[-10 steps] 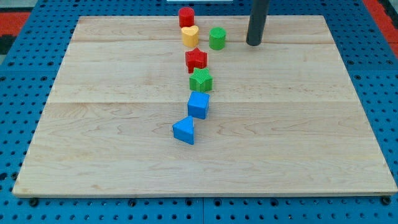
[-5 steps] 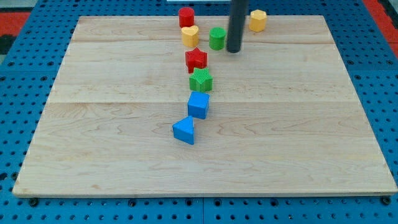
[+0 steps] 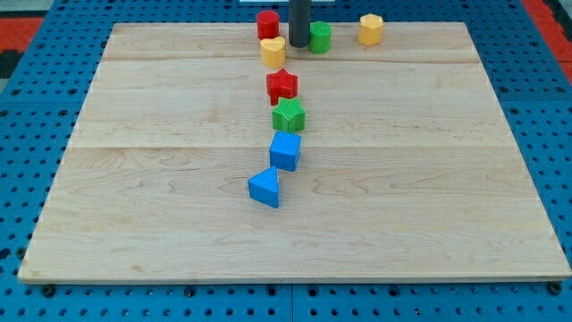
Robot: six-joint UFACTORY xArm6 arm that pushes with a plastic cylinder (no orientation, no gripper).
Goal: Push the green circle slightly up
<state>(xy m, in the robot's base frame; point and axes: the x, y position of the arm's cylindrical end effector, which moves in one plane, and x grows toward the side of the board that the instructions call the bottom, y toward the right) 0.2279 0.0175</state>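
Observation:
The green circle (image 3: 320, 37) is a short green cylinder near the view's top edge of the wooden board (image 3: 161, 224). My tip (image 3: 298, 44) stands right against its left side, between it and the yellow heart (image 3: 273, 51). The dark rod covers part of the green circle's left edge.
A red cylinder (image 3: 267, 24) stands at the view's top, left of the rod. A yellow hexagon (image 3: 371, 29) lies to the right. Below run a red star (image 3: 282, 85), a green star-like block (image 3: 289, 115), a blue cube (image 3: 285, 150) and a blue triangle (image 3: 264, 187).
My tip has moved left and up, from right of the green circle to its left side. The green circle has shifted up and slightly right.

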